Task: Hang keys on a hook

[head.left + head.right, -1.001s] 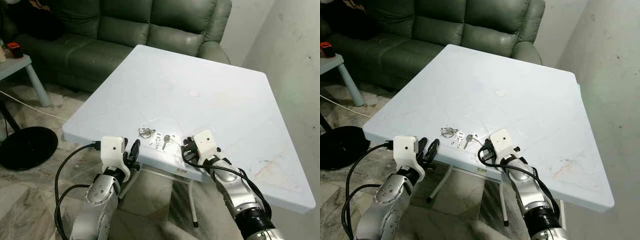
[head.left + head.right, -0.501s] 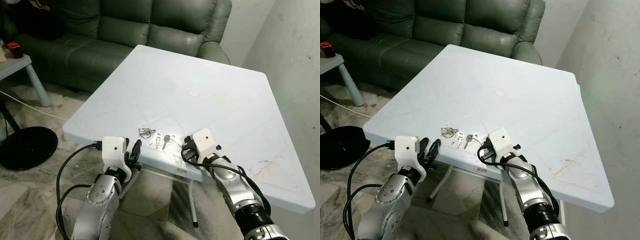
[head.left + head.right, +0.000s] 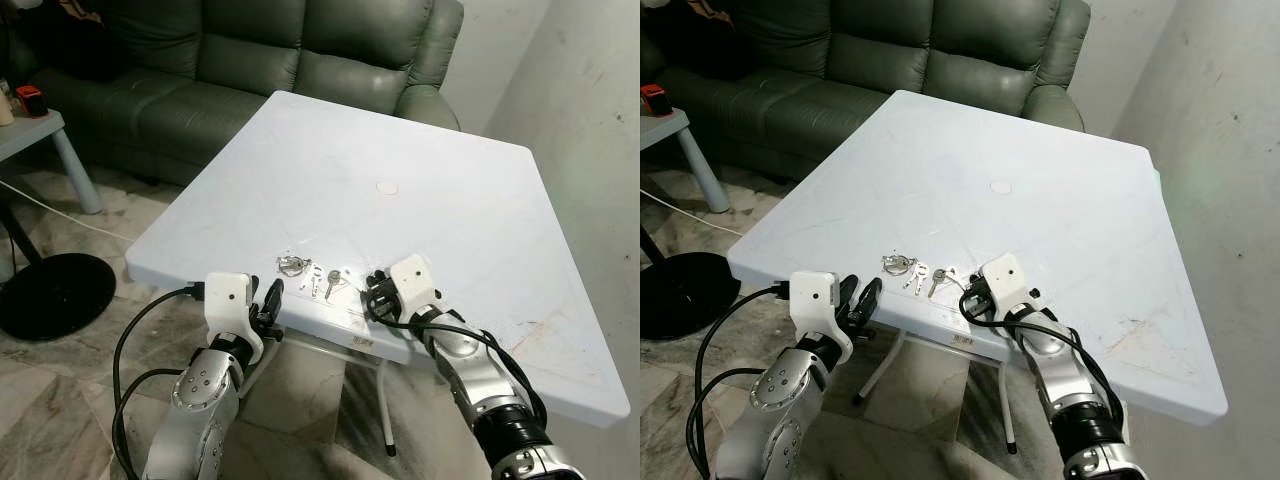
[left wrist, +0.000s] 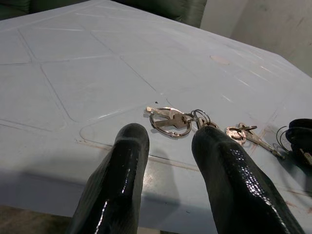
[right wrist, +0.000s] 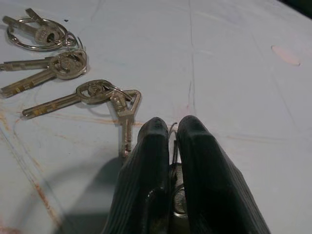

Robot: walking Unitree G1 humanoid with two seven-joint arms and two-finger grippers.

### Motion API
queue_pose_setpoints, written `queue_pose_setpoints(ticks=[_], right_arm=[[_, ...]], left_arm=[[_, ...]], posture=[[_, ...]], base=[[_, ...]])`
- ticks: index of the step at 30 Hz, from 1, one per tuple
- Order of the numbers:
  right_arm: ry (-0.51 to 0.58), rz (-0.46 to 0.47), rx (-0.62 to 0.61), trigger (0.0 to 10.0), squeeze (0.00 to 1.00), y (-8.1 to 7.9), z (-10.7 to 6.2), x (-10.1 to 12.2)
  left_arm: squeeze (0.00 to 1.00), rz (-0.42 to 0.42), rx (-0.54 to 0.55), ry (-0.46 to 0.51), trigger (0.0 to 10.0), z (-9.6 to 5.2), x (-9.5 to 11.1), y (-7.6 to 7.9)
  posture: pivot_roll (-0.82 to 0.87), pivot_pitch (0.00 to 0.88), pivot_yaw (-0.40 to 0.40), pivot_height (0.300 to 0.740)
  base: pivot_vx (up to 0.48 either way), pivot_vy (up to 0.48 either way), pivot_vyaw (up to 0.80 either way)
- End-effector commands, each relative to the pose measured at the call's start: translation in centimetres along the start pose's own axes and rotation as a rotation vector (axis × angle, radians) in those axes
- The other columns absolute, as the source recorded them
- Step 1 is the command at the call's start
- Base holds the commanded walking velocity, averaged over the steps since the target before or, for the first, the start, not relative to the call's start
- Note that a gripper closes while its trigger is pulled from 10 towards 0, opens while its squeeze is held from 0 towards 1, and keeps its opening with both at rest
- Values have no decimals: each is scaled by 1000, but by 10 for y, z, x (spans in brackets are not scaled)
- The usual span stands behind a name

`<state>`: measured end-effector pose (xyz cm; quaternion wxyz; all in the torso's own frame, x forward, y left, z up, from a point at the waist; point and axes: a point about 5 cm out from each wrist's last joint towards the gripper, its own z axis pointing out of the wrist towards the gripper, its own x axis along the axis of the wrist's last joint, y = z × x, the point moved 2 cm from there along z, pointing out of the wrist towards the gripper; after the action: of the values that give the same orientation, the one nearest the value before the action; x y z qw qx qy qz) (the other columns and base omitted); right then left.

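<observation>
Keys [image 5: 73, 83], silver, lie strung on linked rings.

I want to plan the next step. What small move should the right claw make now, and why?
Probably lift a little, straight up. The right claw looks closed on a thin wire ring near the keys, which lie flat on the table. A small lift would show whether they come along.

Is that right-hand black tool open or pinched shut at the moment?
Shut. In the right wrist view the right tool's two black fingers press nearly together, with a thin wire ring pinched between them, beside the keys on the table.
</observation>
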<state>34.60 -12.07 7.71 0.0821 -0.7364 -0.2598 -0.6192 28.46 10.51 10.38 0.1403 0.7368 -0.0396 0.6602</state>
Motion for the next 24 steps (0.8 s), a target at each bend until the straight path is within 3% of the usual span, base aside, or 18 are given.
queue_pose_setpoints(ticks=[1, 7, 23, 24], right_arm=[[-3, -11, -2, 10000, 0, 5, -1, 0], [-8, -37, -24, 10000, 0, 13, -2, -1], [-26, -51, -6, 10000, 0, 11, -4, -6], [-15, -68, -23, 4784, 0, 13, -4, -5]], left_arm=[[0, 3, -28, 21, 10000, 2, 6, 7], [0, -2, -29, 23, 10000, 3, 6, 7], [0, -3, -28, 24, 10000, 4, 7, 7], [0, -2, -29, 23, 10000, 4, 7, 7]], posture=[[198, 0, -146, 740], [197, 0, -146, 740], [197, 0, -146, 740], [196, 0, -146, 740]], base=[[0, 0, 0], [0, 0, 0], [0, 0, 0], [0, 0, 0]])
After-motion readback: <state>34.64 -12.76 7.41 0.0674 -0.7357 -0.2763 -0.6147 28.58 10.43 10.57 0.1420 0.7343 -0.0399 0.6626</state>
